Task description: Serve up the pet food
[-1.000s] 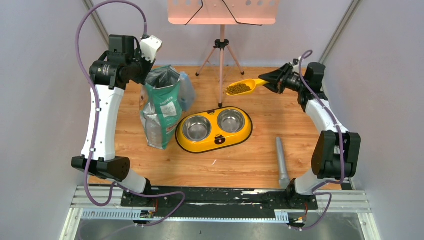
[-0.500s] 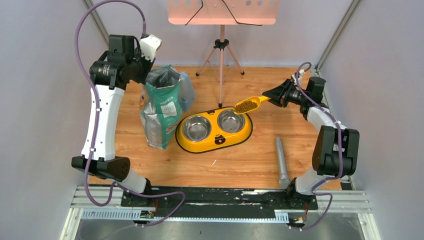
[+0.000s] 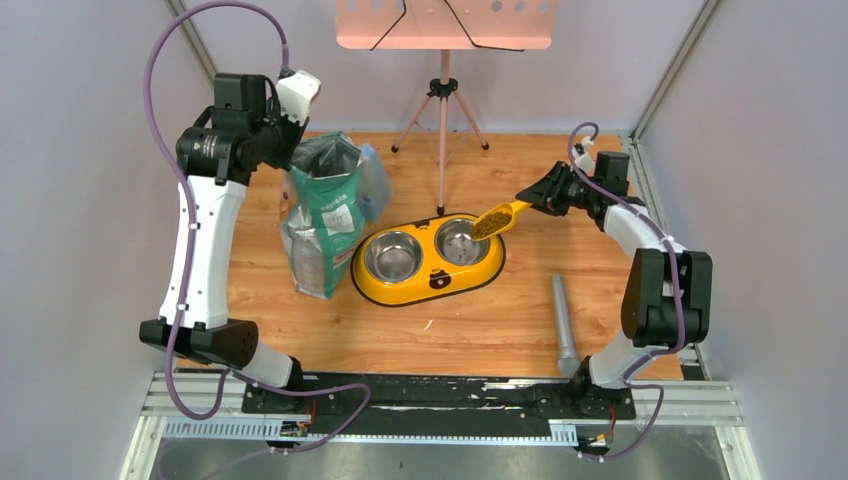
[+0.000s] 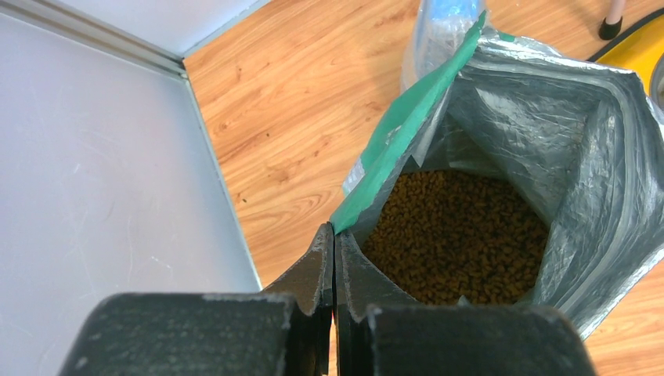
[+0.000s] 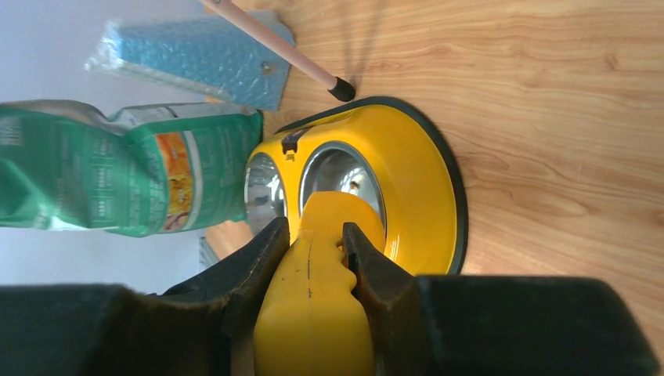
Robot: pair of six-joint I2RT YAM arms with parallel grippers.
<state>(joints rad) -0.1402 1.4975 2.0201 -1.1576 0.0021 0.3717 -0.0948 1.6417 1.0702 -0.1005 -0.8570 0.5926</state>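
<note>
The pet food, small brown kibble point(image 3: 489, 222), fills the orange-yellow scoop point(image 3: 498, 216), which hangs tilted over the right-hand steel bowl point(image 3: 461, 241) of the yellow double feeder point(image 3: 432, 266). My right gripper point(image 3: 535, 199) is shut on the scoop's handle point(image 5: 317, 290), with the feeder point(image 5: 423, 196) below it. More kibble point(image 4: 458, 235) lies inside the open green-and-white bag point(image 3: 325, 215). My left gripper point(image 3: 292, 152) is shut on the bag's top rim point(image 4: 368, 184), holding its mouth open. Both bowls look empty.
A grey cylinder point(image 3: 563, 322) lies on the wood floor right of the feeder. A tripod stand point(image 3: 442, 110) rises behind the feeder. A blue bubble-wrap pack point(image 3: 374, 180) leans behind the bag. Grey walls close in left and right.
My right gripper has carried the filled scoop almost straight down to just over the right bowl, tipping it. The left arm and bag have held still.
</note>
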